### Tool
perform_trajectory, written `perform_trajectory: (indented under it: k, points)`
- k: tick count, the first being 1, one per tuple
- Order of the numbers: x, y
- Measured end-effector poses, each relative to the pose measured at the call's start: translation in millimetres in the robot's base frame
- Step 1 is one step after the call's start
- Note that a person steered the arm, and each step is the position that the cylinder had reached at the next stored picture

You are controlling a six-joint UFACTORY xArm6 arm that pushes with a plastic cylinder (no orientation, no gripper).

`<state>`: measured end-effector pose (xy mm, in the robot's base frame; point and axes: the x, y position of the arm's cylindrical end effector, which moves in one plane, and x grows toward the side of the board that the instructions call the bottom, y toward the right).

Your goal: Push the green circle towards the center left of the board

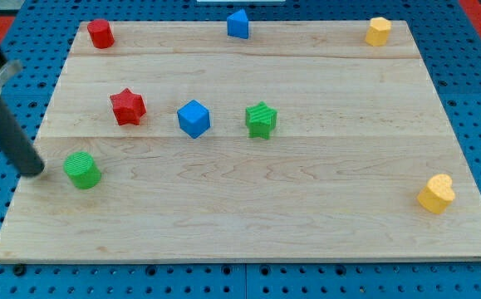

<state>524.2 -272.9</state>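
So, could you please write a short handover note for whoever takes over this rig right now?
End effector: no gripper, just the rod; my tip sits at the board's left edge, just to the view's left of the green circle, with a small gap or barely touching.
Job's thing: the green circle lies near the left edge, a little below mid-height, below the red star.
Done: the circle is already on the left side.
Left: probably a short nudge toward the view's top to centre it, from below the circle.
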Motion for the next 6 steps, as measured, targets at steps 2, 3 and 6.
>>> perform_trajectory:
  k: [2, 3, 6]
  points:
    - [45, 66]
    - [-4, 34]
    - [8, 51]
